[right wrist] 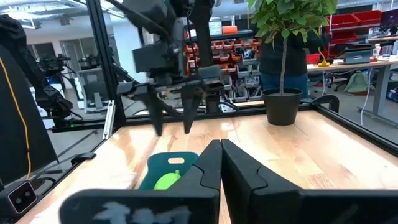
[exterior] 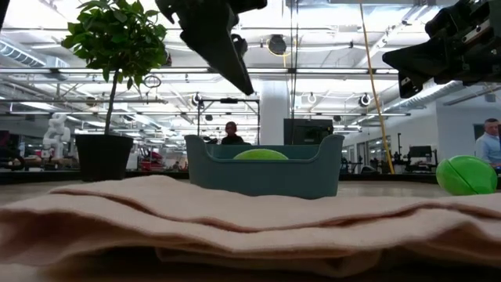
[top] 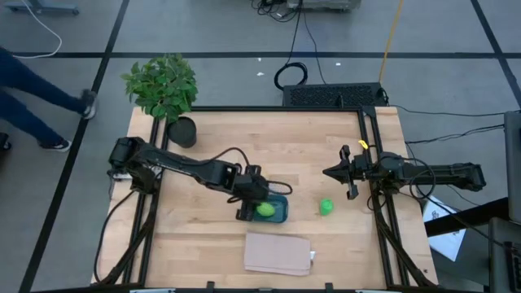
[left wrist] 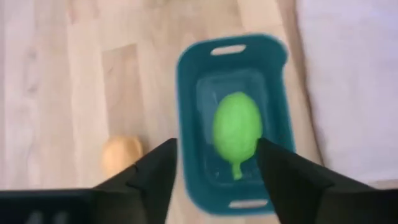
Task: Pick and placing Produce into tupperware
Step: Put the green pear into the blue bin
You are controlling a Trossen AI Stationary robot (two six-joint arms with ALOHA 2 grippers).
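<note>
You are holding the left gripper point(left wrist: 214, 171) directly over the tupperware point(left wrist: 186, 112), its jaws standing open and empty. One green lime point(left wrist: 236, 134) is lying inside the container, right below the gap between the jaws, so this drop looks done. The orange-tan fruit point(left wrist: 121, 155) is sitting on the table just outside the left jaw, beside the container's wall. The second lime point(top: 326, 207) is waiting on the table between the tupperware and the right gripper point(top: 334, 172), whose jaws are pressed shut on nothing, well above the wood.

For the next pick, I'd judge you should be lifting straight clear of the rim before sliding sideways, so a finger isn't clipping the wall. Then centre the jaws over the orange-tan piece and close gently; it is round and likely to roll.
</note>
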